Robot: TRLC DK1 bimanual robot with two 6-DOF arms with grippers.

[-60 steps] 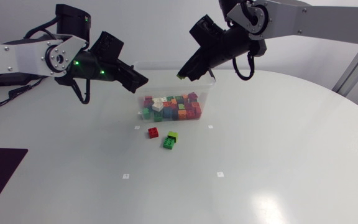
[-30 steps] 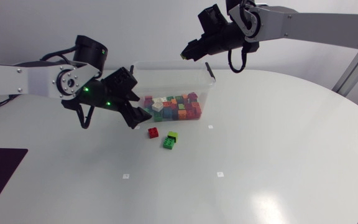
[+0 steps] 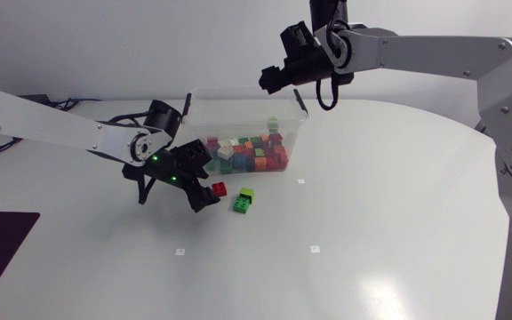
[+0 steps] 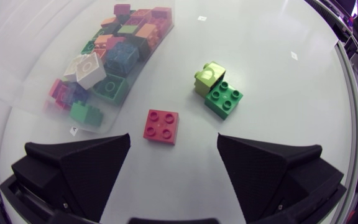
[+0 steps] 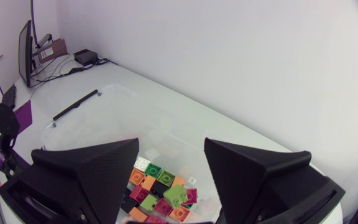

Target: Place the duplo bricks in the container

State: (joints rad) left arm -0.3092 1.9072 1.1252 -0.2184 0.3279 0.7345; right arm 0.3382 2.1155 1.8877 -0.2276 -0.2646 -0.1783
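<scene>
The left gripper (image 4: 173, 137) has dropped to the red brick (image 4: 161, 126), wide open, empty; the right gripper (image 5: 171, 146), also spread and empty, hovers over the container (image 3: 238, 111) rim.

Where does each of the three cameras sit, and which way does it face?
Head view: fixed above the table, looking down; shows both arms, the left end effector beside the red brick, the right end effector near the container's far rim.
Left wrist view: on the left arm's last link, facing down at the table; its open fingers flank the red brick, green bricks ahead.
Right wrist view: on the right arm's last link, facing down into the container; its open fingers show.
Shared: all views show the container.
</scene>
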